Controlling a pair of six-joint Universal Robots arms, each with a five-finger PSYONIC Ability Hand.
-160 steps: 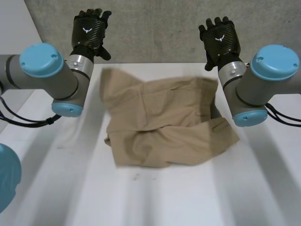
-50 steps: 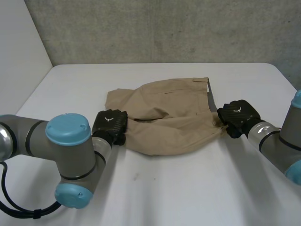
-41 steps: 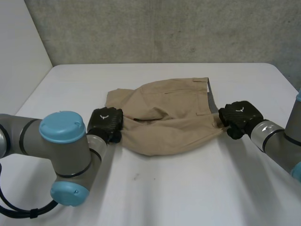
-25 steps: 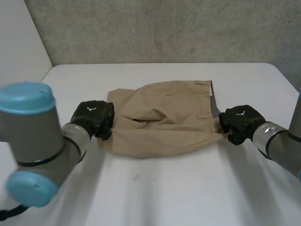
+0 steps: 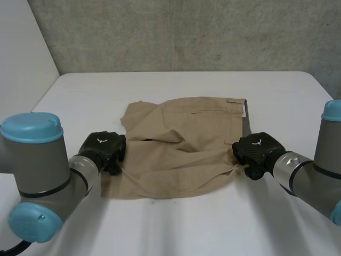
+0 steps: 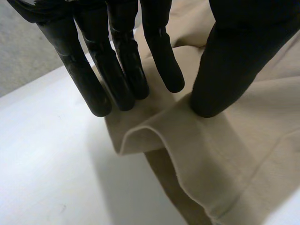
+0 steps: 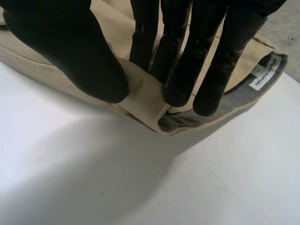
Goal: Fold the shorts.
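Shorts (image 5: 181, 146) of tan woven cloth lie spread mid-way across the white surface (image 5: 176, 229), their long axis running side to side between the arms. The black left robot hand (image 5: 102, 150) pinches the leg end between thumb and fingers. The black right robot hand (image 5: 254, 152) pinches the grey-lined waistband (image 7: 241, 101) end the same way. The grips sit at opposite ends, so the shorts stretch between the two hands, and nothing else lies between them and the far edge to block a fold.

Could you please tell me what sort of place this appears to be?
Probably a robotics lab or test bench: a white table against a raw concrete wall, with the robot's left hand and right hand pinching beige shorts.
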